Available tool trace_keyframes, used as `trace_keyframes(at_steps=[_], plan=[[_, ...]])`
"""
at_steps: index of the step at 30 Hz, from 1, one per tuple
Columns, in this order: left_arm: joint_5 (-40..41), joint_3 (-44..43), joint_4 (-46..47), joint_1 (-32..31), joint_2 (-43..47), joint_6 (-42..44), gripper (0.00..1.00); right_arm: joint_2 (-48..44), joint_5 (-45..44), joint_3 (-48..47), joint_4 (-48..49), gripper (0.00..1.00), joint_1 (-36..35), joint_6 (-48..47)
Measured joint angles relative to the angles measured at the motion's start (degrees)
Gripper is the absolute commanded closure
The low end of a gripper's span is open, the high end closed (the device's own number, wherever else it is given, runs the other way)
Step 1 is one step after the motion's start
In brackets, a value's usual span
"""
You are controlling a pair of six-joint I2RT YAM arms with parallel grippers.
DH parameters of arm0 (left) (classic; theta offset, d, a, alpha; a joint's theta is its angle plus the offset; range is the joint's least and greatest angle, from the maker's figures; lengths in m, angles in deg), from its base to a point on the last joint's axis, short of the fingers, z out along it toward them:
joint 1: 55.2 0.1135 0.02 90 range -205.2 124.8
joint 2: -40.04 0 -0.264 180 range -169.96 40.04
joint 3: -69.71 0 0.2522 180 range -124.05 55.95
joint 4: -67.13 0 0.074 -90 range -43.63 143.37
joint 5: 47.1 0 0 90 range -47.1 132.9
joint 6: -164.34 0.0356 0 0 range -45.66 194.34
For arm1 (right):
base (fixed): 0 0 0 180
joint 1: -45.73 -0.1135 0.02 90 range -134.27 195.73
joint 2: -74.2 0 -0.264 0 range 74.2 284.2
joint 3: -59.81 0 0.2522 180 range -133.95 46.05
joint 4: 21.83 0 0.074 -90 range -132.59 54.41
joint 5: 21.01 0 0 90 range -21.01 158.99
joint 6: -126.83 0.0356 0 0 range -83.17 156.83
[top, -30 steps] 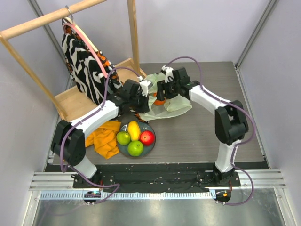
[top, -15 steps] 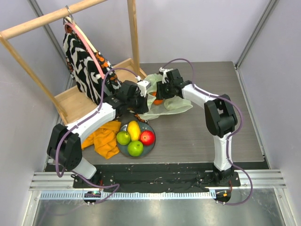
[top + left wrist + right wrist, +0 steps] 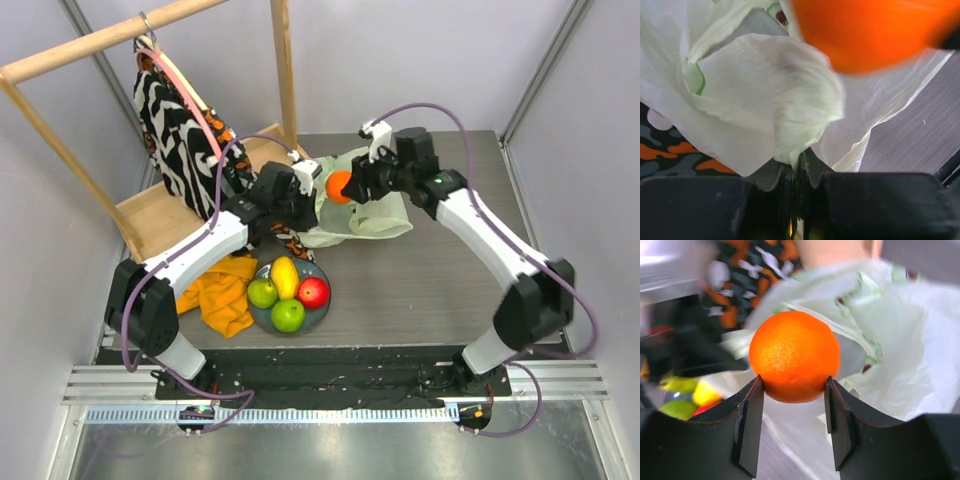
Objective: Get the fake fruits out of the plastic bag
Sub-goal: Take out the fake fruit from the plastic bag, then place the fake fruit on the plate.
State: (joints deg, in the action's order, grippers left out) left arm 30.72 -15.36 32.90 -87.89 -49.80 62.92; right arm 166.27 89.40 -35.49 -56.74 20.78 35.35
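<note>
The right claw (image 3: 794,390) grips the orange (image 3: 794,356) between its fingers above the plastic bag (image 3: 372,222); the left claw (image 3: 799,172) is pinched closed on the bag's edge.

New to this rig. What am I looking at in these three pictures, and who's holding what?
Two robot arms sit bolted at the table's near edge. The wide picture looks down from above and behind them; the other two come from cameras on each wrist. The right pincer is shut on the orange, holding it above the plastic bag. The left pincer is shut on a fold of that bag. In front, a grey-blue plate carries two green apples, a yellow mango and a red apple. An orange cloth lies beside it; a patterned garment hangs on a wooden rack.
</note>
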Motion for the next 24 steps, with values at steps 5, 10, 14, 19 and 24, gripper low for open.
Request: trace_keyframes(at_steps=[5, 10, 14, 19, 24], plan=[[1.29, -3.98, -0.02, 0.17, -2.47, -0.2, 0.51, -12.63, 10.45, 2.23, -5.97, 0.8, -0.07, -13.42], [2.43, -6.12, -0.11, 0.22, -3.85, -0.31, 0.25, -13.35, 16.87, 6.56, -18.21, 0.81, -2.01, -26.86], [3.21, -7.06, -0.39, 0.72, -4.35, -0.85, 0.23, -8.48, 18.12, 8.7, -22.29, 0.81, -6.29, -31.3], [3.67, -10.34, -0.31, 2.25, -6.01, -1.88, 0.23, -2.6, 18.49, 8.35, -20.0, 0.82, -11.13, -32.87], [4.66, -13.2, 0.09, 2.58, -6.8, -1.99, 0.23, 6.16, 17.0, 4.31, -15.65, 0.83, -11.69, -32.46]])
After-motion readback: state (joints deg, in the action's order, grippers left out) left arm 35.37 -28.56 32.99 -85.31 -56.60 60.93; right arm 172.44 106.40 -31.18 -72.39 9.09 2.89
